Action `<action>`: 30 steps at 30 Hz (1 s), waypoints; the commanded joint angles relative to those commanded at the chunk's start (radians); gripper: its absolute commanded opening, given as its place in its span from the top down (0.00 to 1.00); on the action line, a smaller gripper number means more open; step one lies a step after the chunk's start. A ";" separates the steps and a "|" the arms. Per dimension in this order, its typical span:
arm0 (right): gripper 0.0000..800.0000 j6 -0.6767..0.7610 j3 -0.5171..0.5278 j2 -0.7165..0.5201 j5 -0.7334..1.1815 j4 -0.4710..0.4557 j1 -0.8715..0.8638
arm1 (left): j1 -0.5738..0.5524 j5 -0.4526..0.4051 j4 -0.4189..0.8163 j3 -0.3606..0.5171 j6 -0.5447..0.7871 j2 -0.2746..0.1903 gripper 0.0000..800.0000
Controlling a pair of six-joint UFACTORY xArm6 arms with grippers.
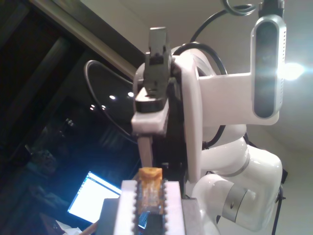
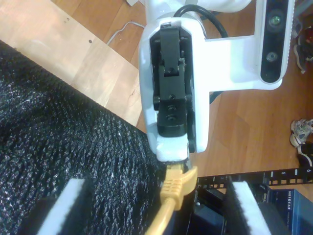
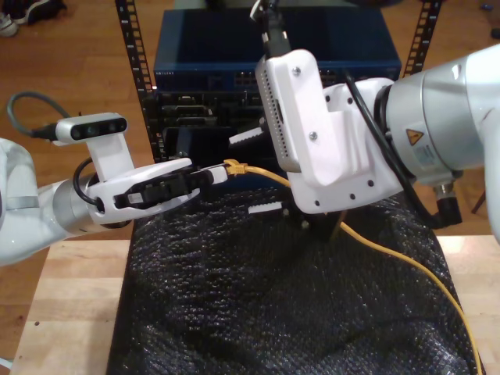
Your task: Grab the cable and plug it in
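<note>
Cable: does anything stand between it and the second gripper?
Nothing visible does. The cable runs between the open jaws of my second gripper. My first gripper is shut on the cable's plug end.

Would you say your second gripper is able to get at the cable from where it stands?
Probably yes: my second gripper is open, and the cable, held at its plug end by my first gripper, lies between the pads with nothing in the way.

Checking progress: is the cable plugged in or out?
Out. My first gripper holds the cable's plug in the air, short of the rack.
</note>
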 joint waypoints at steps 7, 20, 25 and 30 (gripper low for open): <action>0.33 0.000 -0.002 -0.003 -0.002 0.003 0.000 | -0.002 0.014 0.000 0.002 0.000 0.002 0.98; 0.53 0.000 -0.002 -0.005 -0.002 0.041 0.000 | -0.006 0.021 0.002 0.002 -0.002 0.003 0.98; 0.59 0.000 -0.002 -0.003 -0.002 0.043 0.000 | -0.006 0.021 0.002 0.002 -0.002 0.003 0.98; 0.64 0.000 -0.002 -0.005 -0.003 0.044 0.000 | -0.006 0.021 0.002 0.002 -0.003 0.003 0.98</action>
